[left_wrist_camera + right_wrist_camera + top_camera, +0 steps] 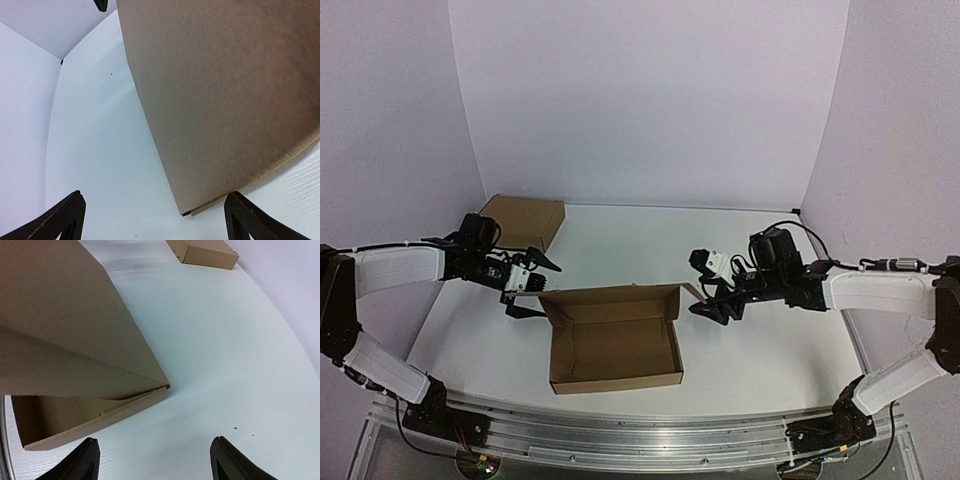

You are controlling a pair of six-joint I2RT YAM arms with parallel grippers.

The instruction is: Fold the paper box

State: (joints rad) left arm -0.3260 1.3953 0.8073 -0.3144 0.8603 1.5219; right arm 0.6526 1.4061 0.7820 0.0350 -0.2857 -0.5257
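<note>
1. While stretched in low from the left edge, with forearm nearly level and wrist turned toward the middle, parks the left gripper point(536, 288) just beside the far-left corner of the paper box point(615, 350).
2. Shows both black fingertips point(62, 220) spread wide in the left wrist view, gripping nothing; frames the box's brown outer wall and one bottom corner ahead of them, with no contact that can be made out.
3. Mirrors that on the right: comes in low from the right edge, forearm sloping down toward the middle, with the right gripper point(706, 302) just beside the box's far-right corner, close to a small flap point(692, 291) sticking out there.
4. Shows the right pair of tips well apart too, with only bare table point(225, 365) between them; holds nothing.
5. Finds the paper box near the middle of the table, toward the near edge: shallow tray open upward, taller lid panel point(610, 300) rising along its far side.
6. Counts a second brown box point(525, 220), closed and flat, at the far-left corner of the table, close behind the left gripper.
</note>
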